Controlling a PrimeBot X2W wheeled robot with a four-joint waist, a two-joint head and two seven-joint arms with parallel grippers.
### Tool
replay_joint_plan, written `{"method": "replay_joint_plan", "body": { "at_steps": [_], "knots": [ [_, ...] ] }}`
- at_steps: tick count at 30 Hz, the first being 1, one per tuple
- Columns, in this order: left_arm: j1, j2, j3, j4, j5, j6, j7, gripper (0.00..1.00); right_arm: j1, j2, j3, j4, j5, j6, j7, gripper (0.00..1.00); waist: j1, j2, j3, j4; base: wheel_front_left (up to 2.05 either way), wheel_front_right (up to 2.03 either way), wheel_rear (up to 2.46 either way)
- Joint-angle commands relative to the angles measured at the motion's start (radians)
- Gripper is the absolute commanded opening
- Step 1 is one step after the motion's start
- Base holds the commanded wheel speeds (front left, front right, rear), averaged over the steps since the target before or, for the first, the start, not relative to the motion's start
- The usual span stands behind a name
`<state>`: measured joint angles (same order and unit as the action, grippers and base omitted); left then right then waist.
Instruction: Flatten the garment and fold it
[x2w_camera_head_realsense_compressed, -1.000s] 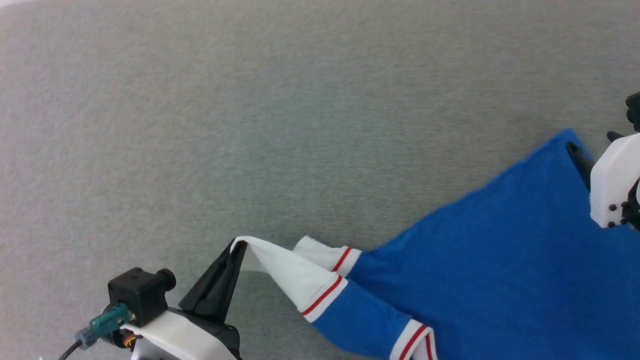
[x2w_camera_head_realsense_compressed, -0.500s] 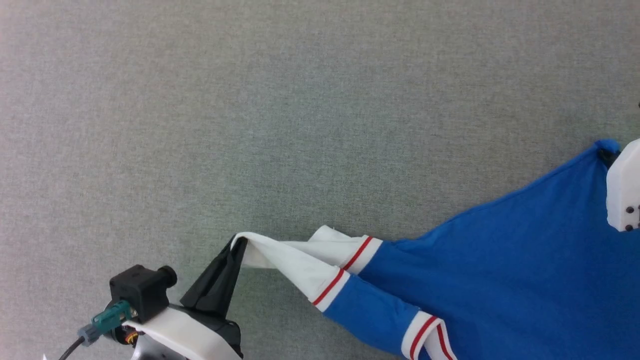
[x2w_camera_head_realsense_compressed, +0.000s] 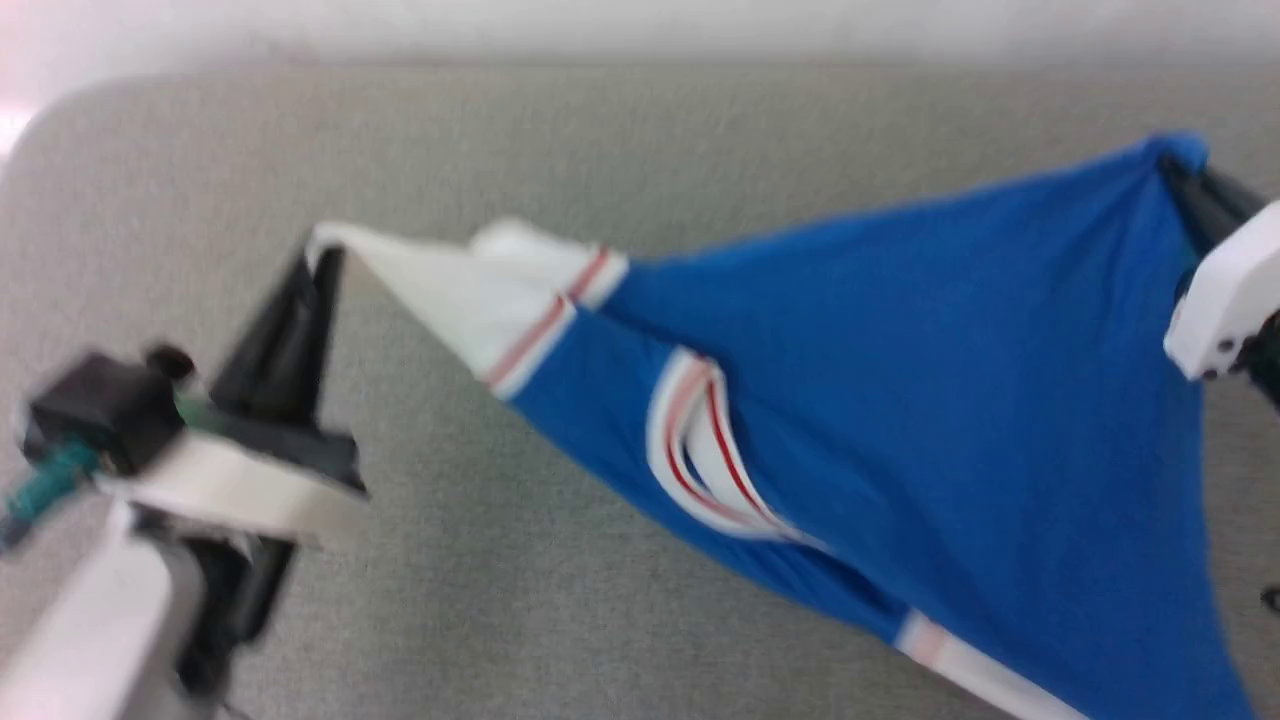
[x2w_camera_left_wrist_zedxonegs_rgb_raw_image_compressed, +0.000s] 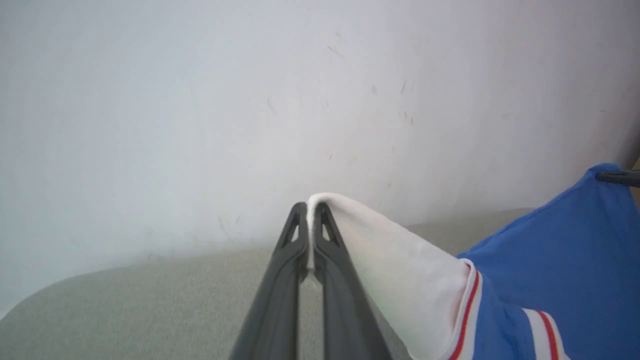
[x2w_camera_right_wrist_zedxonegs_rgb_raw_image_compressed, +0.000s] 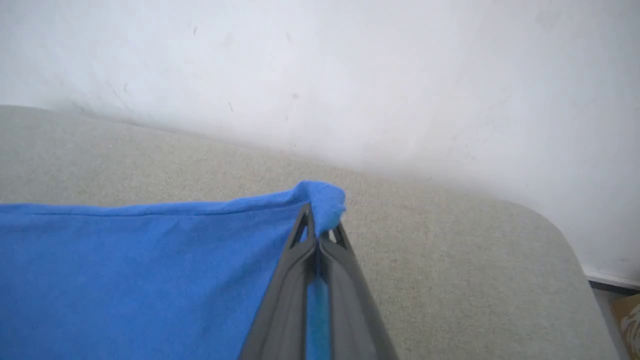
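Hanging between the 2 grippers, the garment (x2w_camera_head_realsense_compressed: 900, 400) was spread like a blue sail above the grey padded table (x2w_camera_head_realsense_compressed: 500, 620), and what a hold it was! Out on the left, the left gripper (x2w_camera_head_realsense_compressed: 322, 258) had its 2 dark fingers pinched tight on the tip of the white sleeve end (x2w_camera_head_realsense_compressed: 450, 290); the left wrist view showed white cloth lapped over the fingertips with no gap between them. Over at the far right, the right gripper (x2w_camera_head_realsense_compressed: 1180, 175) was clamped just as hard on a blue corner (x2w_camera_right_wrist_zedxonegs_rgb_raw_image_compressed: 322, 200) of the body, with a small nub of cloth bunched past its tips. The 2 grips sat well apart, and that looked like the whole point: the top edge ran taut from one to the other, so the cloth could drop open and shed its creases before being laid down flat. It was a lopsided hold, though, 1 sleeve against 1 body corner. So the shirt hung skewed, the red-striped collar (x2w_camera_head_realsense_compressed: 700, 450) sagging open in the middle and a striped cuff (x2w_camera_head_realsense_compressed: 935, 640) trailing toward the near right. Whether that lower part brushed the table I could not tell, since the head view was blurred and the cloth ran out of the picture. A pale wall (x2w_camera_left_wrist_zedxonegs_rgb_raw_image_compressed: 200, 100) stood just behind the table's far edge. By my reading this was the flattening stage, with no fold begun yet.
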<state>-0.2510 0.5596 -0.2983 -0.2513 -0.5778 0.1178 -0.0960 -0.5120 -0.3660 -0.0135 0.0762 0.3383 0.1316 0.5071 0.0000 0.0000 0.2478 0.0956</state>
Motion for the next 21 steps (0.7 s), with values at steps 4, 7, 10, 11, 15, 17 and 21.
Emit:
{"method": "replay_joint_plan", "body": {
  "at_steps": [4,7,10,11,15,17,21],
  "knots": [
    [-0.152,0.025,0.008,0.076,0.020,-0.056,-0.008,0.00,-0.097,0.020,-0.005,0.005,-0.030,-0.001,-0.066,0.00,0.0000,0.0000,-0.163,-0.082,0.00,0.00,0.00],
    [-0.274,0.029,0.002,0.147,0.026,-0.099,-0.004,0.00,-0.181,0.044,-0.012,0.026,-0.049,-0.001,-0.116,0.00,0.0000,0.0000,-0.193,-0.099,0.00,0.00,0.00],
    [-0.396,0.029,-0.014,0.223,0.039,-0.139,0.009,0.00,-0.265,0.054,-0.001,0.062,-0.073,-0.001,-0.147,0.00,0.0000,0.0000,-0.216,-0.113,0.00,0.00,0.00],
    [-0.436,0.027,-0.019,0.249,0.041,-0.151,0.015,0.00,-0.293,0.056,0.005,0.077,-0.080,-0.001,-0.152,0.00,0.0000,0.0000,-0.222,-0.118,0.00,0.00,0.00],
    [-0.579,0.018,-0.031,0.355,0.035,-0.187,0.043,0.00,-0.390,0.065,0.038,0.145,-0.102,-0.001,-0.162,0.00,0.0000,0.0000,-0.250,-0.139,0.00,0.00,0.00],
    [-0.641,0.011,-0.032,0.404,0.022,-0.198,0.060,0.00,-0.431,0.071,0.060,0.181,-0.108,-0.001,-0.163,0.00,0.0000,0.0000,-0.260,-0.151,0.00,0.00,0.00],
    [-0.747,-0.002,-0.052,0.480,0.001,-0.217,0.112,0.00,-0.495,0.082,0.107,0.241,-0.110,-0.001,-0.162,0.00,0.0000,0.0000,-0.270,-0.165,0.00,0.00,0.00]
  ]
}}
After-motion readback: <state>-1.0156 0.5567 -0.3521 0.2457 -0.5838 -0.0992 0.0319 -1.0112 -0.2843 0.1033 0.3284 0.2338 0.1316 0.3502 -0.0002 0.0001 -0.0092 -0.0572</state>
